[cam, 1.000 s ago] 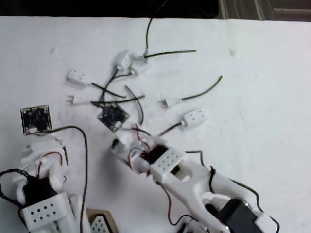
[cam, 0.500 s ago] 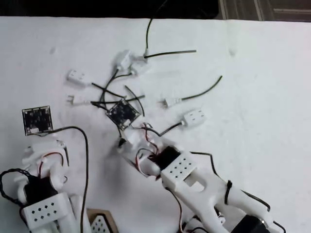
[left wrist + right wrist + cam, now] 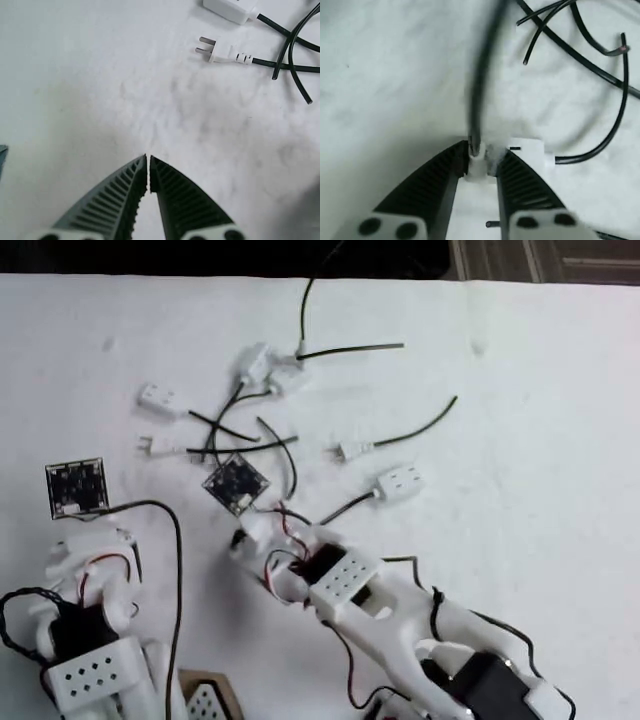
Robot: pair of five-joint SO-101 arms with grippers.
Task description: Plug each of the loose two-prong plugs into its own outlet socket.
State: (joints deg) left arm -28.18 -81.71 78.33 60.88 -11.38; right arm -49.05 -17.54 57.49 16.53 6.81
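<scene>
Near the table's (image 3: 520,540) centre in the high view, the right gripper (image 3: 248,538) sits low over the white surface, at the end of an arm that comes in from about 5 o'clock. In its wrist view the dark ribbed fingers (image 3: 440,175) are closed narrowly on a white held plug (image 3: 476,169). The plug's black cord (image 3: 482,90) runs straight away from the fingertips. A white block (image 3: 527,149) sits just beside one finger; whether it is a socket I cannot tell.

At about 8 o'clock the left arm (image 3: 85,640) stands by the table's near edge. The left gripper (image 3: 148,165) has its tips pressed together with nothing between them, over bare table.

At roughly 10 o'clock from the centre a loose plug (image 3: 150,445) lies flat, its prongs pointing toward 9 o'clock. A small outlet socket (image 3: 158,397) lies near it on the 12 o'clock side, apart from it.

Toward 3 o'clock a second plug (image 3: 350,451) lies with its cable curving off toward 2 o'clock. A second socket (image 3: 400,482) is close by at its 4 o'clock, not touching it.

Toward 12 o'clock a third socket (image 3: 255,362) and a third plug (image 3: 288,378) lie just beside each other; whether they are joined I cannot tell. Loose black cables (image 3: 240,430) cross in the middle.
</scene>
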